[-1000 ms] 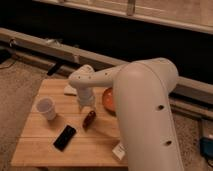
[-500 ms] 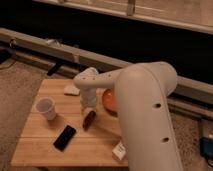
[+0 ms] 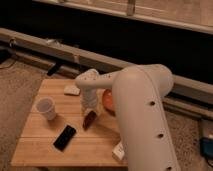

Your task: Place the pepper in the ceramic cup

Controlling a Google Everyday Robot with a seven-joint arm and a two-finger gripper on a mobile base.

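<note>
The pepper (image 3: 90,119), a slim dark red-brown chili, lies tilted near the middle of the wooden table (image 3: 45,150). My gripper (image 3: 90,106) points down right over the pepper's upper end, at or very near it. The white ceramic cup (image 3: 46,108) stands upright on the table's left side, well to the left of the gripper and the pepper. My large white arm (image 3: 142,115) reaches in from the lower right and hides the table's right part.
A black phone (image 3: 65,137) lies in front, between cup and pepper. An orange bowl (image 3: 107,100) sits just right of the gripper, partly hidden by the arm. A small white object (image 3: 71,90) lies at the back, another (image 3: 118,150) at the front right edge.
The wrist and gripper have come down a little toward the pepper. The pepper, cup and phone stay where they were.
</note>
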